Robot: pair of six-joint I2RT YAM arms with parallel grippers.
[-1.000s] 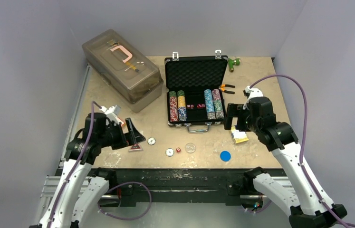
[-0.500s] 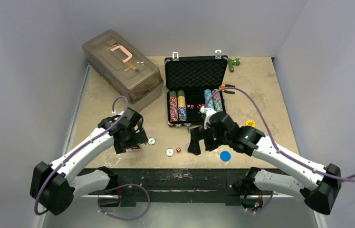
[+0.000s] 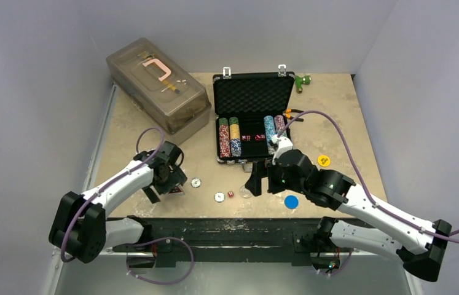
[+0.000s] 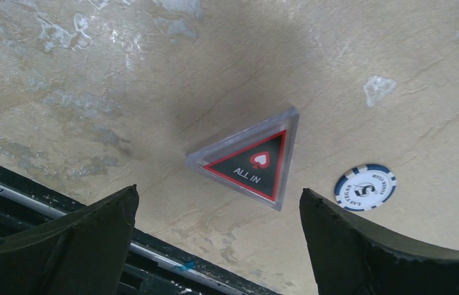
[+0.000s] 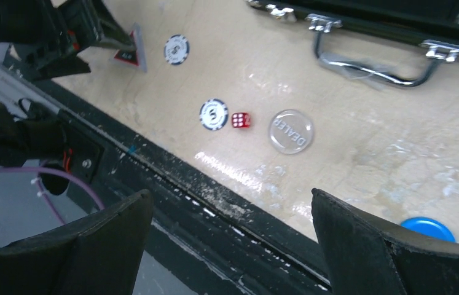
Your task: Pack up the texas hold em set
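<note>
ALL IN triangle (image 4: 248, 161) at frame centre, just ahead of wide-spread left gripper (image 4: 219, 192); right gripper (image 5: 231, 195) equally wide, farther off.

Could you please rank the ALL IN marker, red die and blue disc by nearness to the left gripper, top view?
1. ALL IN marker, right by the left gripper.
2. Red die, further right.
3. Blue disc, far right, near edge.

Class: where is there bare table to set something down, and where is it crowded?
Bare: right of the black ribbed briefcase, between the orange-handled pliers and the yellow disc. Crowded: near edge, around the red die and clear dealer disc.
</note>
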